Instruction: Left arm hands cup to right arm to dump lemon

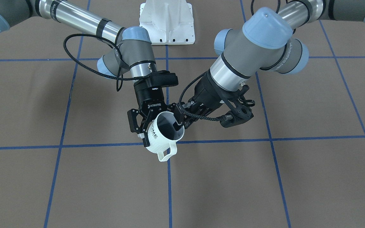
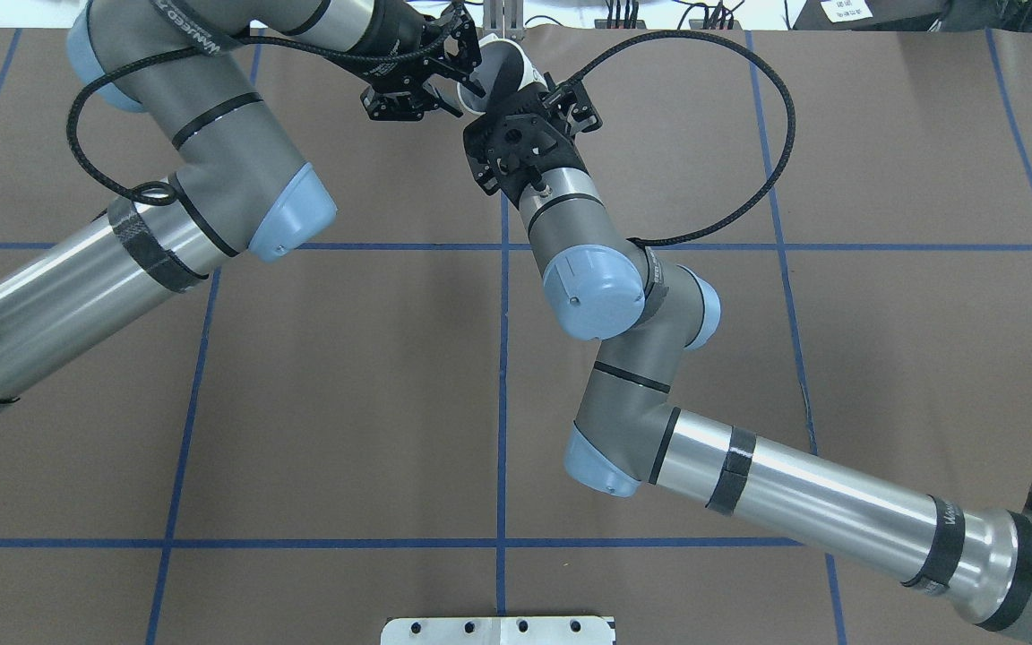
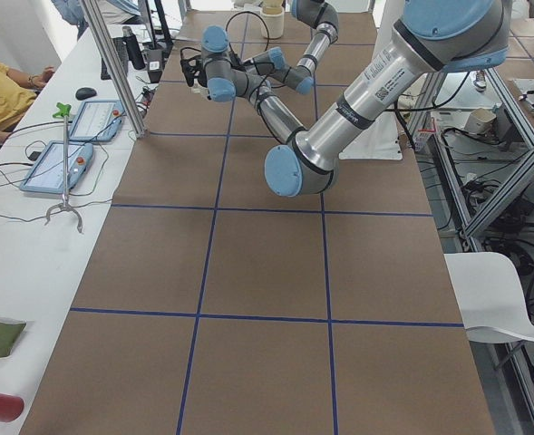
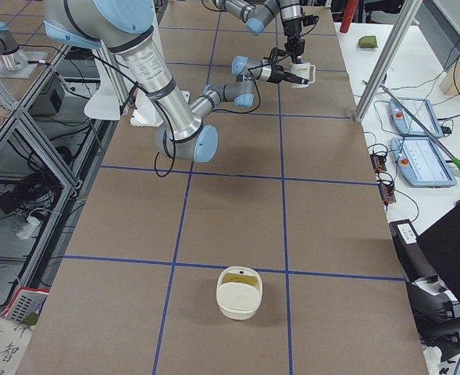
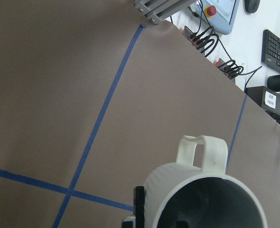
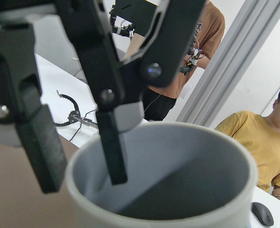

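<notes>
The white cup (image 1: 165, 134) with "HOME" on its side hangs tilted above the brown table, handle (image 1: 166, 155) pointing down toward the camera. My left gripper (image 1: 180, 124) is closing on its rim, with one finger inside (image 6: 112, 156) and one outside (image 6: 35, 142). My right gripper (image 1: 157, 126), lettered "ROBOTIQ", straddles the cup's body, with one finger (image 5: 139, 205) against its smooth side. The cup also shows in the overhead view (image 2: 503, 64) and the exterior right view (image 4: 302, 74). Its grey inside shows no lemon in either wrist view.
A white container (image 4: 239, 293) with a yellowish inside stands on the table far from the arms. The white base plate (image 1: 166, 22) lies behind them. An aluminium post (image 4: 386, 58), control tablets (image 3: 67, 136) and seated people are beyond the table's far edge.
</notes>
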You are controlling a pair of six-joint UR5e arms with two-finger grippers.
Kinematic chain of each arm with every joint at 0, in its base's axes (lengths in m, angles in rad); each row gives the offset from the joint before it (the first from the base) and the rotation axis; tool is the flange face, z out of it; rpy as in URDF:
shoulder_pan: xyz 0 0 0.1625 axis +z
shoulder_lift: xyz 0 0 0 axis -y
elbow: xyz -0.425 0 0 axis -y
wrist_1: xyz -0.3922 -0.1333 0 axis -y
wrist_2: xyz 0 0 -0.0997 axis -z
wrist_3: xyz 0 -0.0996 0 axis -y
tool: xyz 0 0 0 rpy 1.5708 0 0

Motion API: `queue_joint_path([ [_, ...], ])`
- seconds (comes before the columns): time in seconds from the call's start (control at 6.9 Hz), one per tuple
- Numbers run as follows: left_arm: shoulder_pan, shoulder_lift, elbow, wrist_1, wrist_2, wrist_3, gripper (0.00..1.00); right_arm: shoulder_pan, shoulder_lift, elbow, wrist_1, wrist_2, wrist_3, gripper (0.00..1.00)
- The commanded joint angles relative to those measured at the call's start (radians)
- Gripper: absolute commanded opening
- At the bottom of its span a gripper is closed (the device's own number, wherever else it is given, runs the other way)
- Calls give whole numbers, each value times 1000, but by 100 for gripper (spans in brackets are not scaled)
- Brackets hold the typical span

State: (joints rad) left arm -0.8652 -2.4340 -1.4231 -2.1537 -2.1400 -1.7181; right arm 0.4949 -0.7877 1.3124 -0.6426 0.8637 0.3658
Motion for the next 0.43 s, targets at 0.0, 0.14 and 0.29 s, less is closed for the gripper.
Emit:
queue_joint_path([
  [0.0,0,0,6,0,0,0,37,-2,-1,2,0,0,-1,0],
  [0.14,0,-7,12,0,0,0,35,-1,-1,1,0,0,-1,0],
  [0.29,0,-8,12,0,-1,0,14,-2,-2,2,0,0,-1,0],
])
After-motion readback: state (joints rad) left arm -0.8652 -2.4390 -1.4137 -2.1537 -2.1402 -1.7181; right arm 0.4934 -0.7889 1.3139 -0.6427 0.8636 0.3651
